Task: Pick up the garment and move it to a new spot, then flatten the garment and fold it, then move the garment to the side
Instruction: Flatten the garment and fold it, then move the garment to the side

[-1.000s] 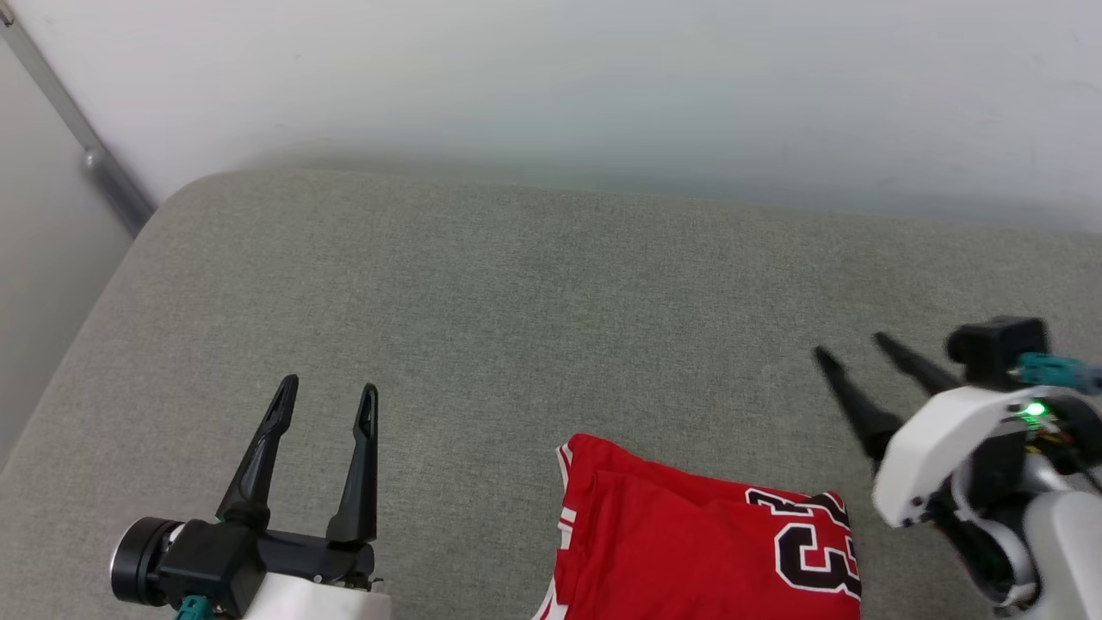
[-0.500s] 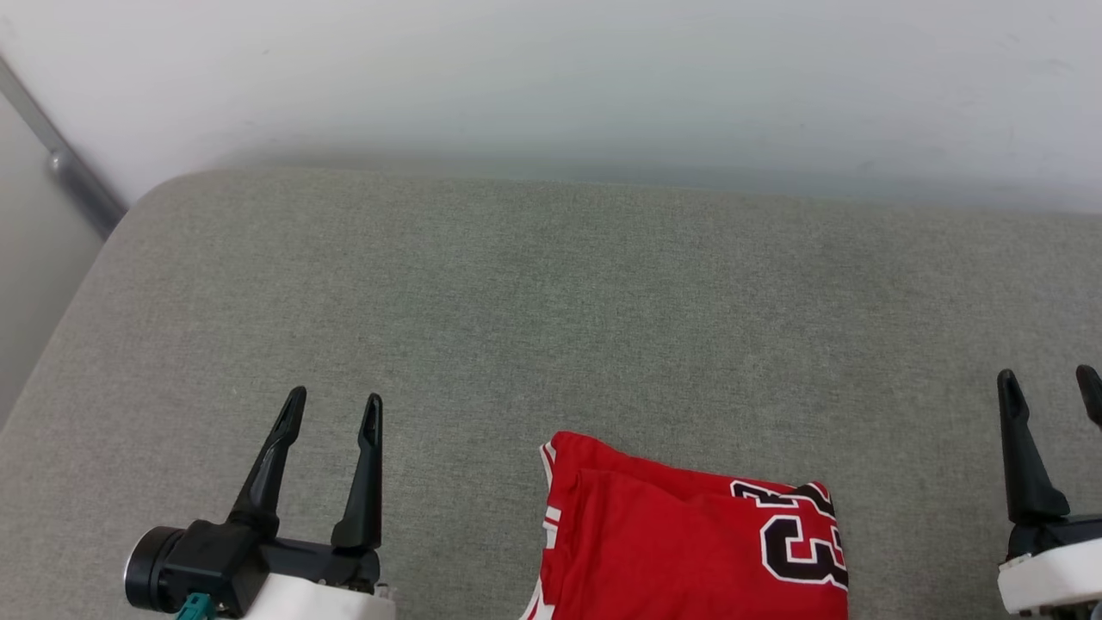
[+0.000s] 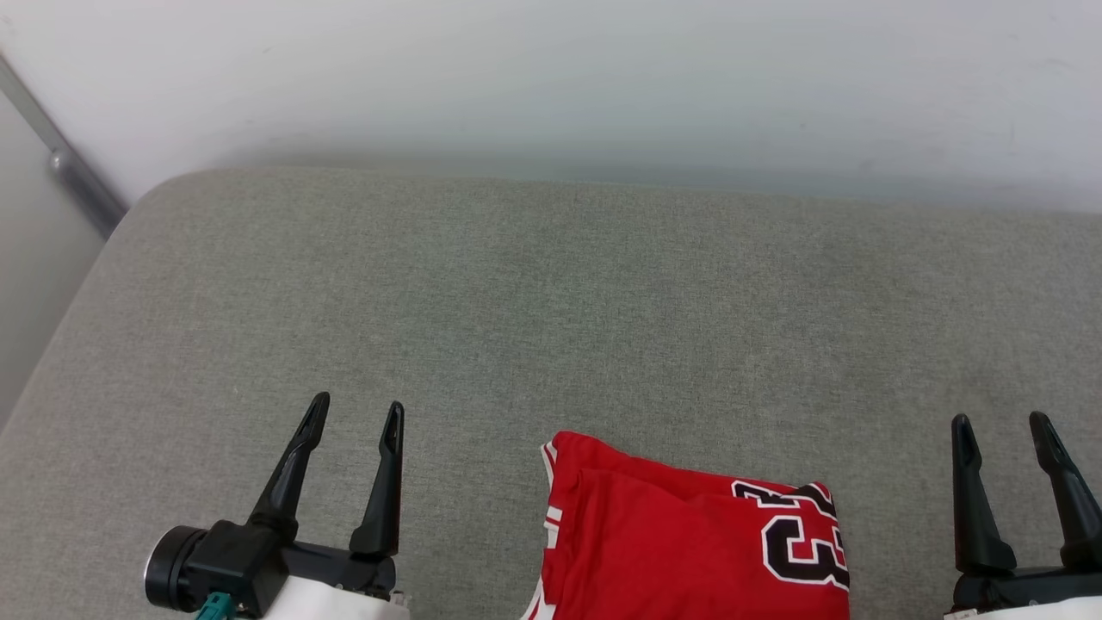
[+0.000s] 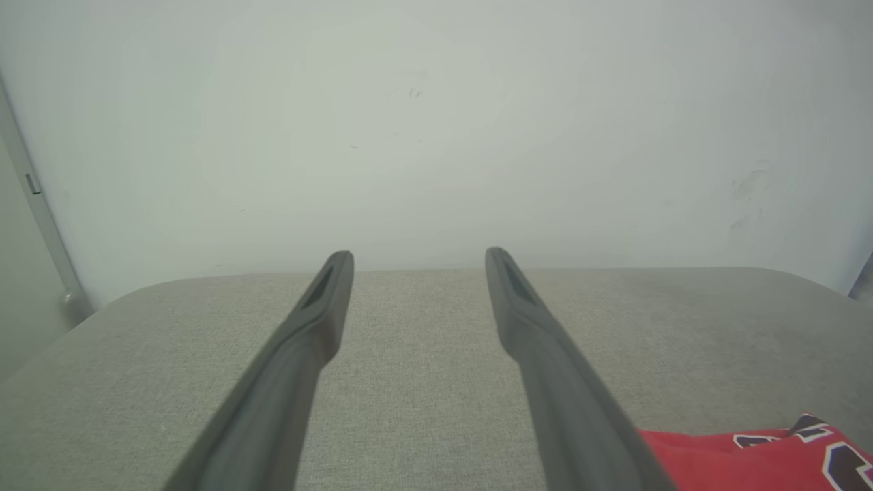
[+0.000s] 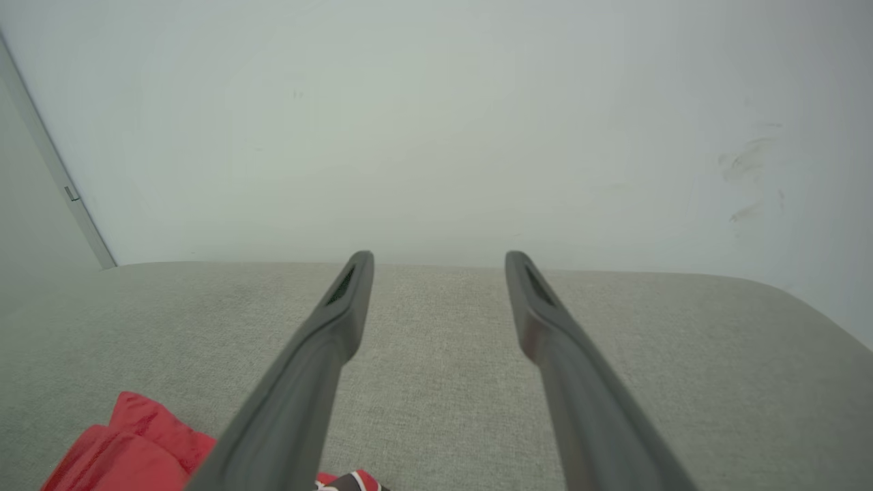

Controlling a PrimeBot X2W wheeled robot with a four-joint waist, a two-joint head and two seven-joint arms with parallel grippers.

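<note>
Folded garment (image 3: 680, 551) lies between left hand (image 3: 357, 405) and right hand (image 3: 999, 421), both spread.

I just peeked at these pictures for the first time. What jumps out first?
The bright red garment with black-and-white numbers jumps out, folded on the grey cushion at the bottom of the head view. Either side of it, the left gripper and right gripper point forward, long black fingers open and empty.
</note>
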